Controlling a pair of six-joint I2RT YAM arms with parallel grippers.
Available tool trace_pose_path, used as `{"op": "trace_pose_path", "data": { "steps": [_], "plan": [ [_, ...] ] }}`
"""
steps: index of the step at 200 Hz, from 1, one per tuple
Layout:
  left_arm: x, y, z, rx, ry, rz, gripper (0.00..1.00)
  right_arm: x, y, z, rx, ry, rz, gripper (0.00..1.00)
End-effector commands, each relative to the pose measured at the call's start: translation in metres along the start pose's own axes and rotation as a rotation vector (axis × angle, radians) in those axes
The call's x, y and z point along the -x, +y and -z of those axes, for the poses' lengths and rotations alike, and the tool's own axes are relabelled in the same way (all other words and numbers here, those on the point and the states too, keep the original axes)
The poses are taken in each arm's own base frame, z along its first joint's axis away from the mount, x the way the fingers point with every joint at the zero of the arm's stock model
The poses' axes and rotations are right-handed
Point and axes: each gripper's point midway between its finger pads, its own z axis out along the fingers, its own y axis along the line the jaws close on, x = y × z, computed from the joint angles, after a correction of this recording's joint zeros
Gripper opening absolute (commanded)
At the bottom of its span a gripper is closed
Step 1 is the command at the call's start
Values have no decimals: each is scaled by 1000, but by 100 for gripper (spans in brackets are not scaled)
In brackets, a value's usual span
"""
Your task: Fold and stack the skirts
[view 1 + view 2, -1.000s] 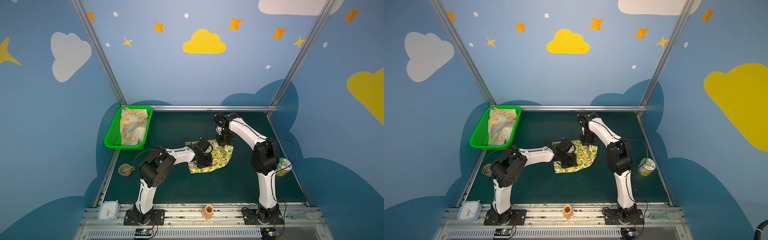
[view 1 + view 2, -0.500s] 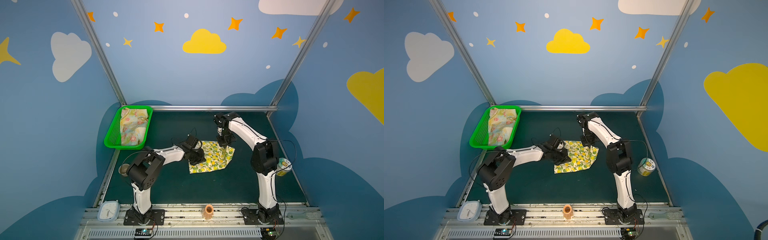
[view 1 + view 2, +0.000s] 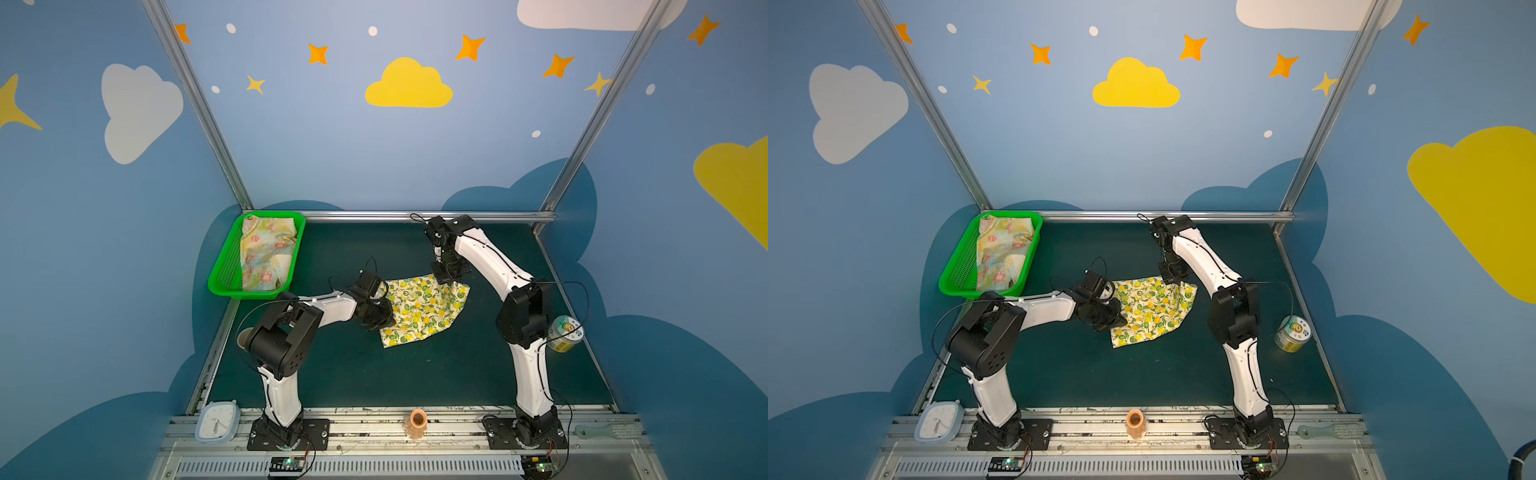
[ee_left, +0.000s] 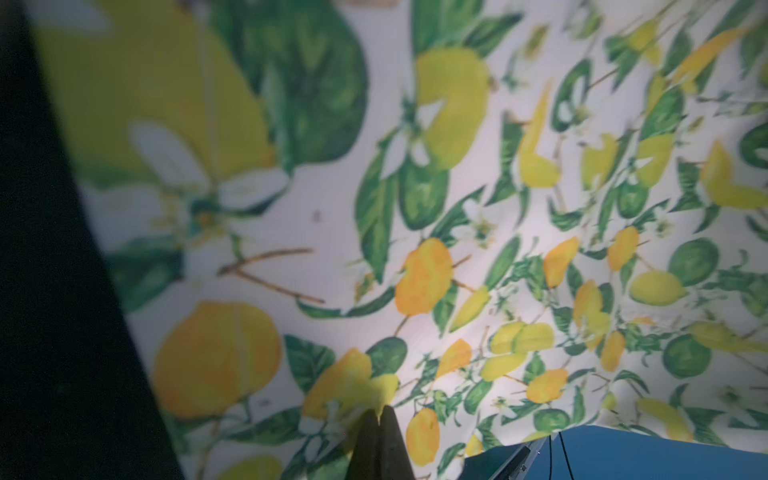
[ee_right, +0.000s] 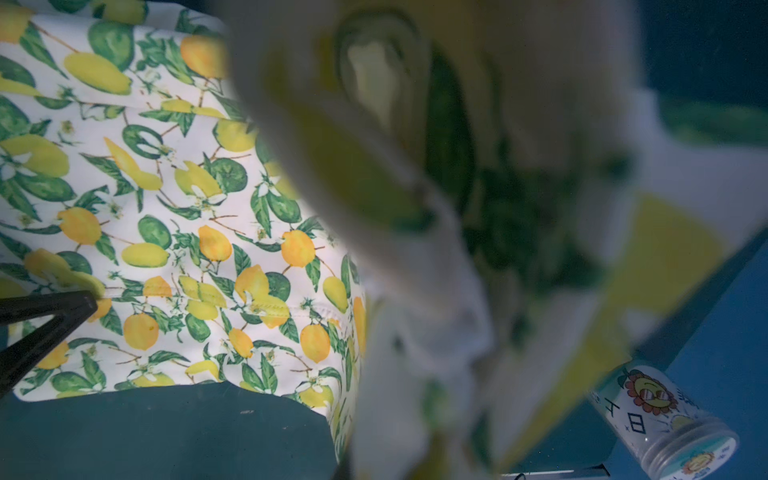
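pinching lemon skirt's (image 3: 419,309) opposite edges: left fingers (image 4: 376,440), right fingers (image 3: 444,278)

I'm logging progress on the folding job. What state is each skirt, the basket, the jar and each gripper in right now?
lemon skirt: spread on the mat, gripped at two edges.
green basket: upright, one skirt inside.
flowered skirt: crumpled in the green basket.
left gripper: jaws shut on the lemon skirt.
right gripper: jaws shut on its far corner.
jar: standing upright.
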Motion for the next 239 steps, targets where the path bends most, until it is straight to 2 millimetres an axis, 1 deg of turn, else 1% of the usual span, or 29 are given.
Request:
{"op": "trace_pose_path", "data": {
  "steps": [1,28,52,86,115,162,189,212,239],
  "plan": [
    [-11,3,-15,13,22,5,4,1,-7,-4,-50,25,27,0],
    [-21,1,-29,8,40,16,4,7,-7,-6,-66,21,43,0],
    [-28,-4,-41,-10,54,26,4,8,-3,-2,-68,16,53,0],
    [-36,-8,-56,-17,71,37,4,2,4,7,-68,13,51,0],
    [-38,-11,-65,-46,73,63,4,-6,20,12,-40,21,42,0],
    [-37,-16,-70,-88,46,97,4,-16,43,6,6,46,10,0],
    [-36,-16,-69,-93,33,104,4,-21,53,7,79,34,-24,0],
    [-36,-17,-68,-98,25,99,4,-25,66,10,171,17,-63,0],
    [-35,-19,-69,-106,22,100,4,-24,76,13,255,-16,-109,0]
  ]
}}
